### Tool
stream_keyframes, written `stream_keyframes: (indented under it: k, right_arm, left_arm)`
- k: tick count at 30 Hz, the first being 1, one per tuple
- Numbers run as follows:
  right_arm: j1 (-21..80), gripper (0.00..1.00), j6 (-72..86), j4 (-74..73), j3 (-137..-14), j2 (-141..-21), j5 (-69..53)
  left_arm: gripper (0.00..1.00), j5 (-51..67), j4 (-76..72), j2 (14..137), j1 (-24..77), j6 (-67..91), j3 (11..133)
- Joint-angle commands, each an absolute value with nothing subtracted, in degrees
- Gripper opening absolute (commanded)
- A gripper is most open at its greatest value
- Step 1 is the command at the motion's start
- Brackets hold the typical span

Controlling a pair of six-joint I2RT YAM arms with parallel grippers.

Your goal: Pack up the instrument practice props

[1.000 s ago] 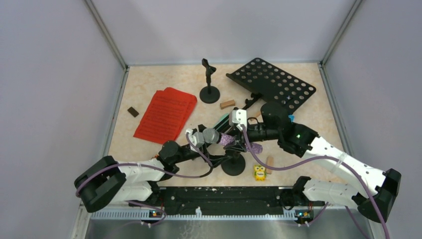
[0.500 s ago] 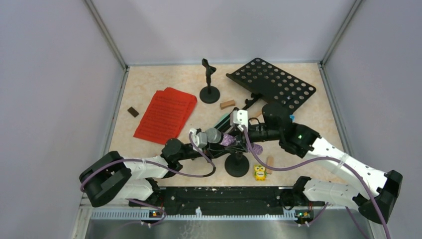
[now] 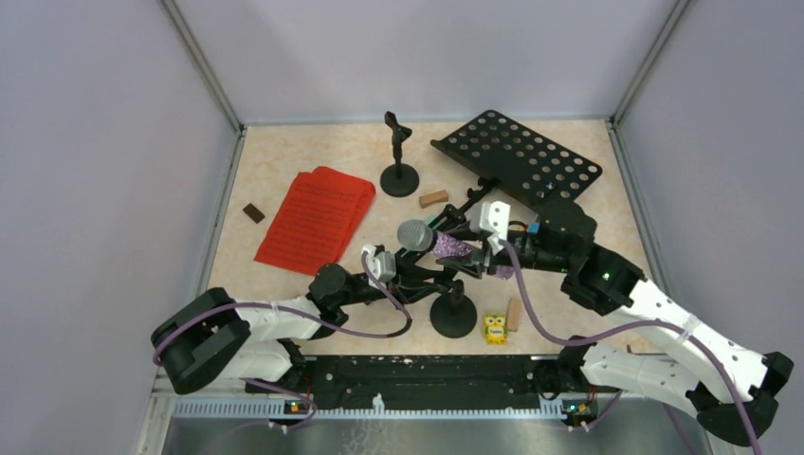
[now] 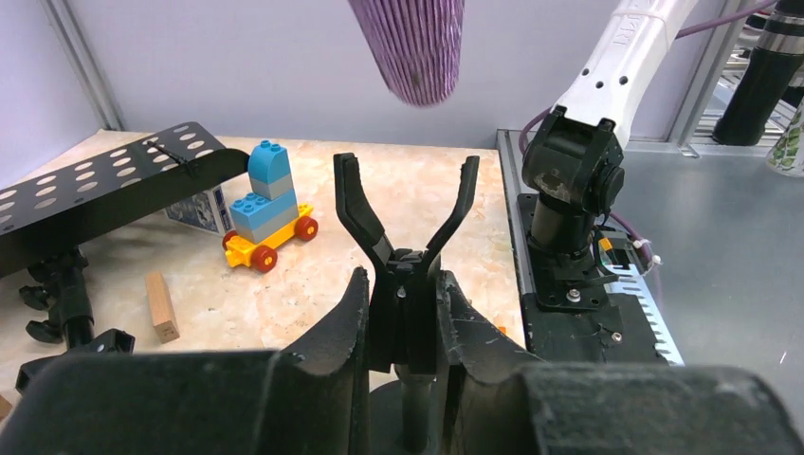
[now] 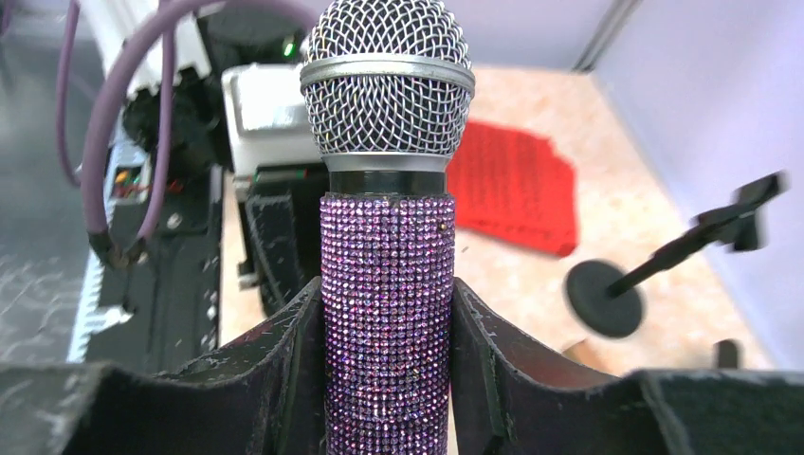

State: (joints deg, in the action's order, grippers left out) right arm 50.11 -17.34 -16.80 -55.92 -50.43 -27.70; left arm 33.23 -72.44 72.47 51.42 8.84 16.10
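Note:
My left gripper point(image 4: 406, 289) is shut on the stem of a black round-based mic holder point(image 4: 408, 213), just under its empty forked clip. From above, that holder's base point(image 3: 453, 318) stands near the front edge, with the left gripper point(image 3: 429, 277) at its stem. The right gripper point(image 5: 387, 303) is shut on the glittery purple microphone point(image 5: 387, 275), which hangs above the clip point(image 3: 446, 246). A second mic holder point(image 3: 399, 175) stands at the back. The black perforated music rack point(image 3: 521, 156) lies at the back right. The red sheet-music pages point(image 3: 318, 216) lie at the left.
A toy brick car point(image 4: 265, 213) and a wooden block point(image 4: 161, 305) sit by the rack. An owl figure point(image 3: 494, 328) and a wooden block point(image 3: 514, 313) lie right of the held holder. Another wooden block point(image 3: 433, 198) and a small dark block point(image 3: 253, 212) lie farther back.
The right gripper has lifted the purple microphone up and to the right, out of the holder's clip. My left gripper has closed on the holder's stem.

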Motion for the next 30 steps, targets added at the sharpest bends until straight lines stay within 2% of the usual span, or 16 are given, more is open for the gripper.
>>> stream_keyframes:
  k: [1,2,3,7,11,14,15,21,26,30]
  right_arm:
    - [50.43,0.0,-16.79,-6.11,-58.55,-45.99,-22.99]
    - [50.45,0.0,-16.47,-5.96,-58.14,-45.26,-21.1]
    - [50.4,0.0,-15.93,-5.57,-57.45,-44.57,-18.86]
    - [50.42,0.0,-12.19,-2.66,-54.55,-42.1,-11.25]
    - [50.45,0.0,-10.14,-0.49,-53.29,-40.63,-5.83]
    - [50.45,0.0,-10.11,-0.37,-53.71,-40.67,-4.23]
    - [50.45,0.0,-10.04,-0.35,-53.82,-40.67,-4.07]
    - [50.43,0.0,-10.63,3.14,-53.48,-40.23,-3.79]
    - [50.44,0.0,-14.5,6.69,-49.27,-38.91,-11.43]
    - [50.43,0.0,-12.76,16.35,-45.98,-39.22,-17.43]
  left_arm:
    - [0.0,33.22,-65.96,72.48,51.77,8.0,15.59]
    - [0.01,33.22,-65.35,72.24,51.81,7.92,15.89]
    - [0.09,33.11,-64.59,71.94,51.82,7.8,16.24]
    - [0.51,31.02,-62.16,69.58,51.77,7.9,17.04]
    - [0.79,27.94,-58.77,64.53,51.77,7.73,17.79]
    - [0.95,26.46,-54.54,60.43,51.82,7.32,19.03]
    - [0.98,26.12,-53.13,59.0,51.79,7.23,19.47]
    - [0.99,23.27,-43.14,51.29,51.77,9.27,22.64]
    - [0.99,15.21,-32.25,42.61,51.77,15.58,27.67]
    - [0.99,14.22,-33.43,37.92,51.81,17.29,29.1]
